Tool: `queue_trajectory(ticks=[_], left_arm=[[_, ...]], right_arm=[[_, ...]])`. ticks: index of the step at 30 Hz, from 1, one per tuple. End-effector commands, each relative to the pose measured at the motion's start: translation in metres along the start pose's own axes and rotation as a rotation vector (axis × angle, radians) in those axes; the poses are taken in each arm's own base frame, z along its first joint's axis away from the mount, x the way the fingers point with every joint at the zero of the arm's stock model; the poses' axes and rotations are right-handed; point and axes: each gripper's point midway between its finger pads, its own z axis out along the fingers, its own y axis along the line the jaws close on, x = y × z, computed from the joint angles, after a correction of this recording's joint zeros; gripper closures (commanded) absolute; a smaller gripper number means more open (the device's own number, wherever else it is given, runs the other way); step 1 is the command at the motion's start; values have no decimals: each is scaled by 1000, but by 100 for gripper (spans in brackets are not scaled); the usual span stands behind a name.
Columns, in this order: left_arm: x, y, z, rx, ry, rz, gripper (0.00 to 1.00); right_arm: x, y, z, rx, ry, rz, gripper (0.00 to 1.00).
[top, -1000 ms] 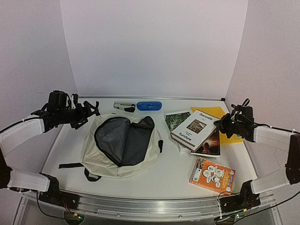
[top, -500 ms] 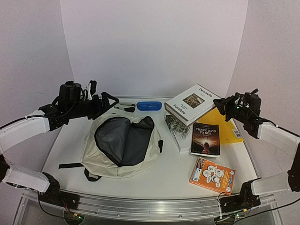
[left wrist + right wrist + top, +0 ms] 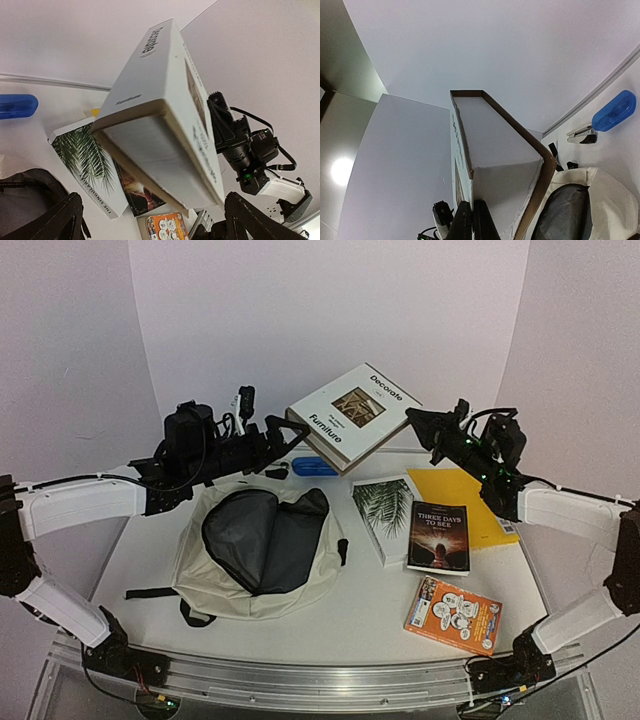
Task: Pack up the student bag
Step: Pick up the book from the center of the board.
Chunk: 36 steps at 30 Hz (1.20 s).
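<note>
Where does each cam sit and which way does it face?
Top external: high behind the robot, looking down on table, bag, left gripper and right gripper.
Left wrist: on the left arm, facing right; the open left gripper frames the white book.
Right wrist: on the right arm, facing left; the shut right gripper clamps the white book.
Shared: all show the white book.

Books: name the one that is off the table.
The white Decorate book, held aloft in the right gripper; the others lie on the table.

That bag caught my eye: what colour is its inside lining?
Dark grey lining, inside the cream student bag; clearest in the top external view.
</note>
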Motion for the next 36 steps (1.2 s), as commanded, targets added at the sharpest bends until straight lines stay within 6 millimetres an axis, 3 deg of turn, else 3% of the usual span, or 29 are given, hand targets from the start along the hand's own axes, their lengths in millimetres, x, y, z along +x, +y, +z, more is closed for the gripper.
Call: queue_trajectory(ticks=[1,11,28,36], left_arm=[[-30,-32,-3,107,-122,24,0],[-26,-27,8,98,-106,-2,0],[-12,-11,1,45,-69,-69,0],[-25,-25,3,81,-100,-35,0]], right_arm=[[-2,46,11,-176,-23,12,100],[15,51,18,-213,10,40,100],[11,57,13,-226,-28,18,100],[14,56,16,-226,-12,15,100]])
